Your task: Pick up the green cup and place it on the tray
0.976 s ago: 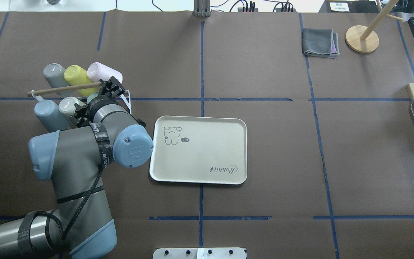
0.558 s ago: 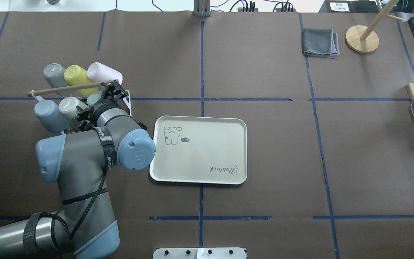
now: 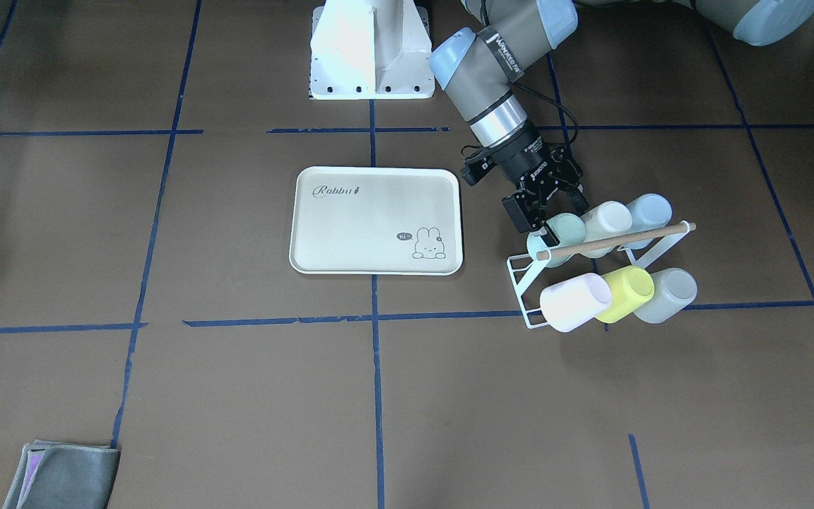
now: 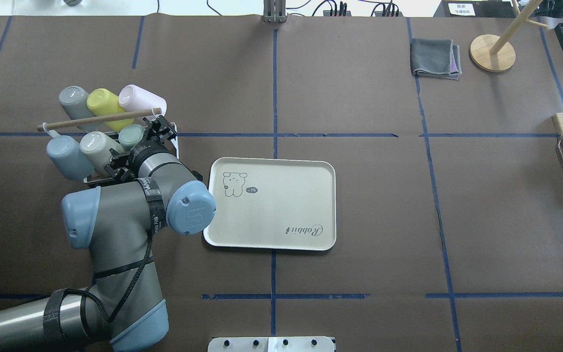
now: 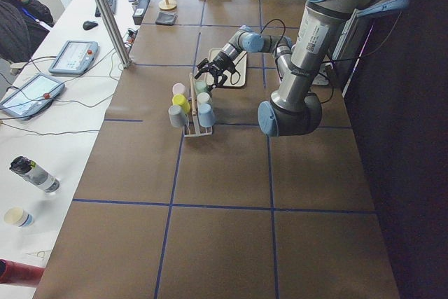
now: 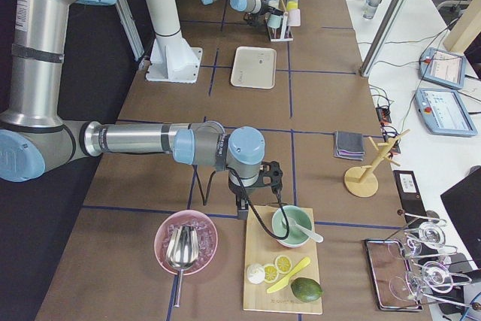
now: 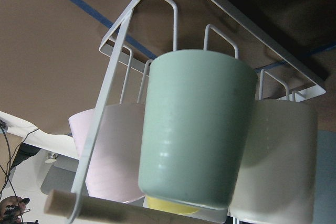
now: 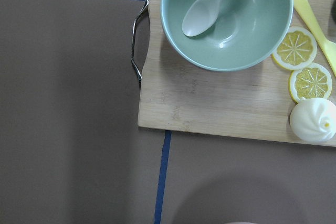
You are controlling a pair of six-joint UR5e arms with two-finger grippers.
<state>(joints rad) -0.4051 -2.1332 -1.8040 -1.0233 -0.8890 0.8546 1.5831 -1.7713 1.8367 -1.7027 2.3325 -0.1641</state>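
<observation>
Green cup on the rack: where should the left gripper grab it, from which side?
Pinch the green cup by its side walls near the closed base, coming across its tilted axis from the robot's side: it sits mouth-down on a rack peg, cream cup beside.

Bright, even light from above covers the brown paper-covered surface [image 4: 359, 205]; shadows are soft and short. The cream-white rectangular tray [image 4: 281, 220] looks matte. Up close, the pale mint-green plastic cup [image 7: 194, 129] is sharp with a faint sheen (the room behind it blurs). Both side views turn dark beyond the surface's robot-side edge.
</observation>
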